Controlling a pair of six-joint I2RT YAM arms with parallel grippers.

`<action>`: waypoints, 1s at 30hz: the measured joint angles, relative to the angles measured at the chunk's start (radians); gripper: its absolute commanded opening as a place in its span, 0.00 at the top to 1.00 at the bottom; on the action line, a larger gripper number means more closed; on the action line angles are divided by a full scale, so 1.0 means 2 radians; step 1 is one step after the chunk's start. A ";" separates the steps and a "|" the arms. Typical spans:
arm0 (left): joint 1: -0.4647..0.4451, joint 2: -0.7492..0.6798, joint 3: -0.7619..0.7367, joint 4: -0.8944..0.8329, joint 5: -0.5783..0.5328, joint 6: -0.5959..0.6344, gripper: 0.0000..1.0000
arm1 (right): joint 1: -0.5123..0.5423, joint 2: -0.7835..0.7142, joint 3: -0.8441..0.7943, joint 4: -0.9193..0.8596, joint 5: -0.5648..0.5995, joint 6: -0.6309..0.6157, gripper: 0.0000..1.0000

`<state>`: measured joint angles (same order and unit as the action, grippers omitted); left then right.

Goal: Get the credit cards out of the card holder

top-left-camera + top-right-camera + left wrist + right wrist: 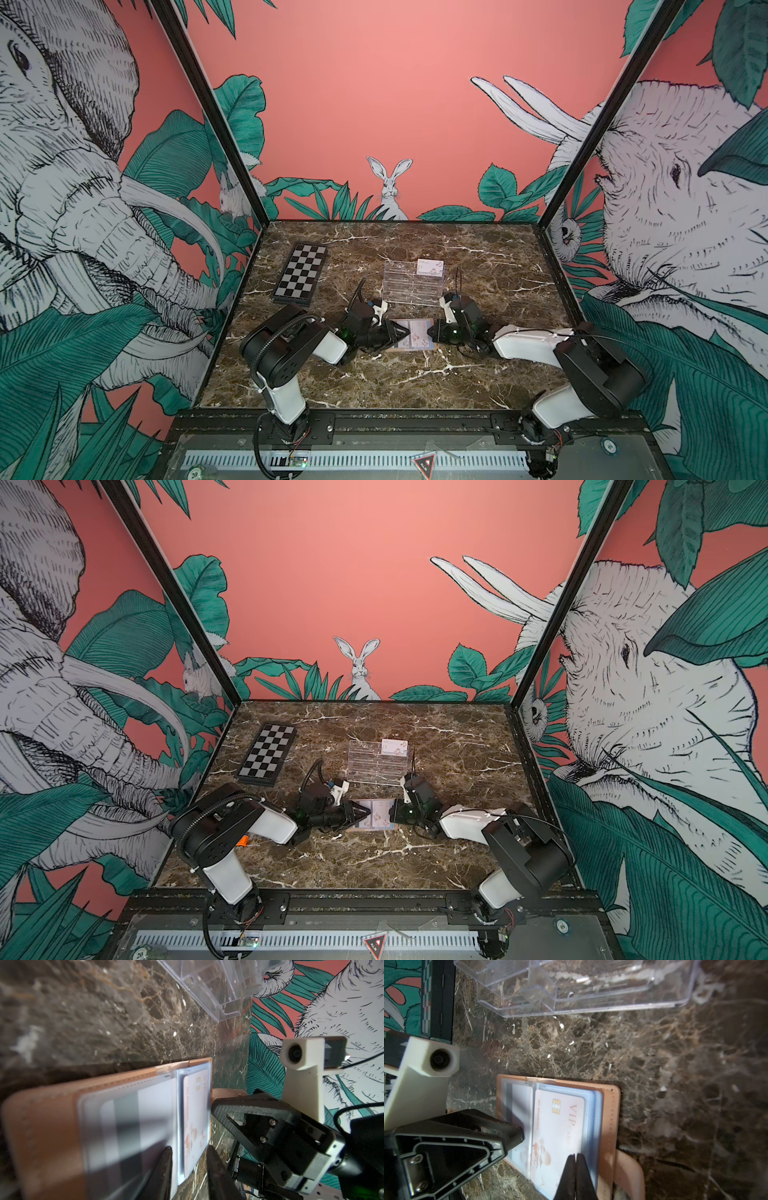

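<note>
The tan card holder (417, 340) (376, 820) lies open and flat on the marble between both grippers. On its right page, a whitish credit card (558, 1126) (195, 1109) with a chip sits in the top clear sleeve. A card with a grey stripe (124, 1126) (519, 1101) is in the left page's sleeve. My right gripper (575, 1156) (430, 332) is shut, its tips pressing on the right page's sleeves near the snap tab (629, 1167). My left gripper (189, 1150) (409, 331) has its jaws apart. One finger rests on the left page, and the whitish card's sleeve end shows between them, unclamped.
A clear acrylic tiered rack (411, 286) (376, 766) stands just behind the holder, with a whitish card (430, 267) upright in its top tier. A black-and-white chequered board (301, 270) lies at the back left. Walls close in the table on three sides.
</note>
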<state>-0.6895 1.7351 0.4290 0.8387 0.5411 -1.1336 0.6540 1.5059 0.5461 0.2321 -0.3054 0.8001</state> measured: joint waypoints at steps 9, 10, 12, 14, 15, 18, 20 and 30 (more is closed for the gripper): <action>0.000 0.000 0.000 0.001 0.000 0.000 0.70 | 0.002 0.011 0.002 -0.001 -0.003 -0.002 1.00; 0.000 0.000 0.000 0.000 0.000 0.000 0.71 | 0.003 0.015 0.004 0.003 -0.005 -0.002 1.00; 0.000 0.001 0.000 0.000 0.000 0.000 0.71 | 0.006 0.024 0.011 0.007 -0.008 -0.002 1.00; 0.000 0.003 0.000 0.001 0.000 0.000 0.72 | 0.010 0.032 0.017 0.011 -0.009 -0.002 1.00; 0.000 0.004 0.000 0.003 0.000 0.000 0.72 | 0.013 0.035 0.020 0.011 -0.010 -0.002 1.00; 0.000 0.009 0.000 0.010 0.000 0.000 0.76 | 0.017 0.045 0.022 0.023 -0.012 0.000 1.00; 0.000 0.013 -0.001 0.016 0.000 0.000 0.79 | 0.018 0.047 0.022 0.029 -0.013 0.002 1.00; 0.000 0.022 -0.009 0.033 -0.001 -0.004 0.96 | 0.019 0.049 0.022 0.032 -0.012 0.002 1.00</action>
<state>-0.6895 1.7790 0.4118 0.9039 0.5385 -1.1412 0.6922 1.6035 0.5896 0.2955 -0.3302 0.8051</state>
